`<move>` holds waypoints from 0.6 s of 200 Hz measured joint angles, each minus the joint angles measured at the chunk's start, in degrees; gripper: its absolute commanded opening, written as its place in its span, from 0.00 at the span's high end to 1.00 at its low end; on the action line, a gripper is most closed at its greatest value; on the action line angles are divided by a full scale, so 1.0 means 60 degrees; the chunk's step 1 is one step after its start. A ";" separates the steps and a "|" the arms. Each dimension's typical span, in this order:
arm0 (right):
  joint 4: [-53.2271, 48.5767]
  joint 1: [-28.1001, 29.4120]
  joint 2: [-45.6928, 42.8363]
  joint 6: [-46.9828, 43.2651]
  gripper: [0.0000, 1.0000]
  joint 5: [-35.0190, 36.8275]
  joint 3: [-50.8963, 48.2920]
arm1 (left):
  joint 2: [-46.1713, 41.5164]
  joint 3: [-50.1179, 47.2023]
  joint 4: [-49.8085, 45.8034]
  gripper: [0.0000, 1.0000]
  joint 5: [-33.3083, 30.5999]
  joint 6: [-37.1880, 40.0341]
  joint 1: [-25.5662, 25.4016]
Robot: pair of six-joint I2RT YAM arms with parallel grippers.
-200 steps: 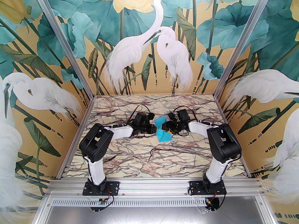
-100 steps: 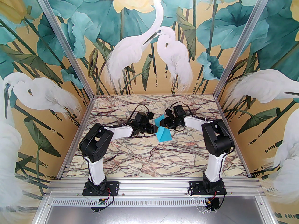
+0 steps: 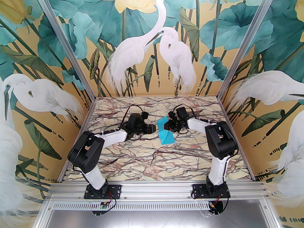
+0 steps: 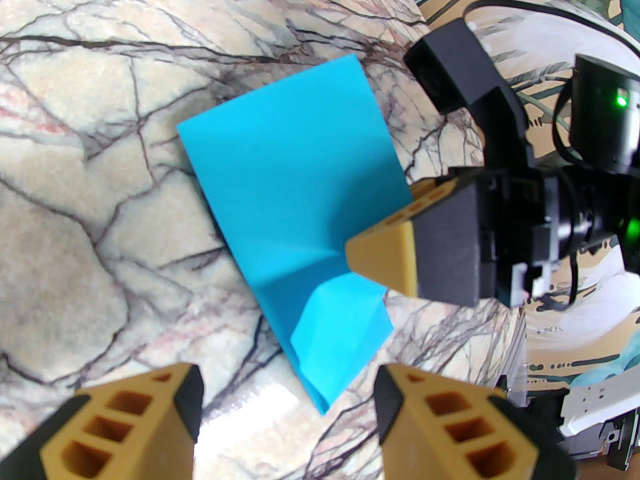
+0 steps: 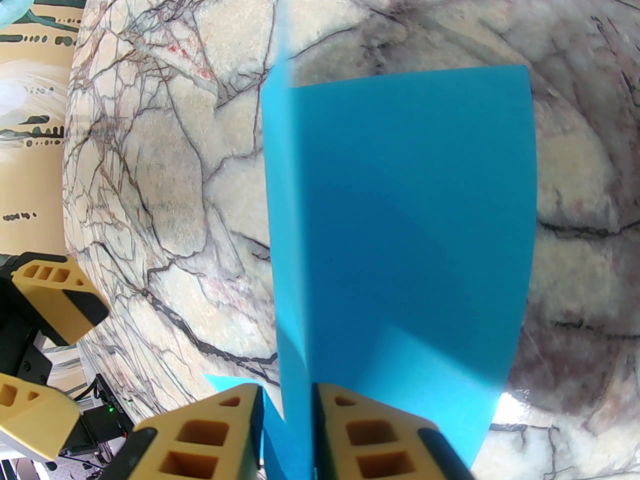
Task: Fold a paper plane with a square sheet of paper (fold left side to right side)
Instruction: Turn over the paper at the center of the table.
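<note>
Turquoise-blue, the square sheet of paper (image 3: 167,136) lies mid-bench (image 3: 142,160), part-creased, one half lifted. The left jaws hang wide just left of it, touching nothing. The right jaws pinch the raised fold; with nothing pinning the flat half, a pull could drag the sheet and skew the crease.

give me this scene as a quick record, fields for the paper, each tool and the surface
paper: turquoise sheet of paper, creased, part flat on the table, one side raised
left arm: left tool open, holding nothing, close to the paper
right arm: right tool shut on the paper's raised side
surface: marble-patterned table
fold state: left-to-right fold not yet pressed flat
</note>
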 measured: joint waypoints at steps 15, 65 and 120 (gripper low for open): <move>0.0007 -0.0004 0.0000 0.0025 0.65 -0.0007 0.0000 | -0.0164 -0.0149 0.0004 0.35 -0.0007 -0.0007 0.0000; 0.0259 -0.0015 -0.0025 0.0259 0.48 -0.0197 -0.0069 | -0.0459 -0.0539 0.0007 0.35 -0.0069 -0.0142 0.0007; 0.0765 -0.0069 -0.0364 0.0251 0.46 -0.0692 -0.0707 | -0.0470 -0.0608 0.0007 0.35 -0.0073 -0.0171 0.0025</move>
